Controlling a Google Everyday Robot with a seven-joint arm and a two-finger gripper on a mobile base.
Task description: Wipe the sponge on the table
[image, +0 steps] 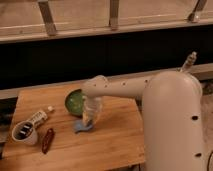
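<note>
The light-blue sponge (pixel 80 127) is slightly above the wooden table (pixel 115 142), just in front of the green bowl. My gripper (pixel 89 120) points straight down onto the sponge's right end and is shut on it, holding it slightly above the tabletop. The white arm reaches in from the right and covers the right part of the table. Part of the sponge is hidden under the gripper.
A round green bowl (pixel 75 102) stands right behind the gripper. To the left are a small white bottle lying down (pixel 38 118), a white cup with dark contents (pixel 24 134) and a slim reddish-brown object (pixel 47 140). A dark wall runs behind the table.
</note>
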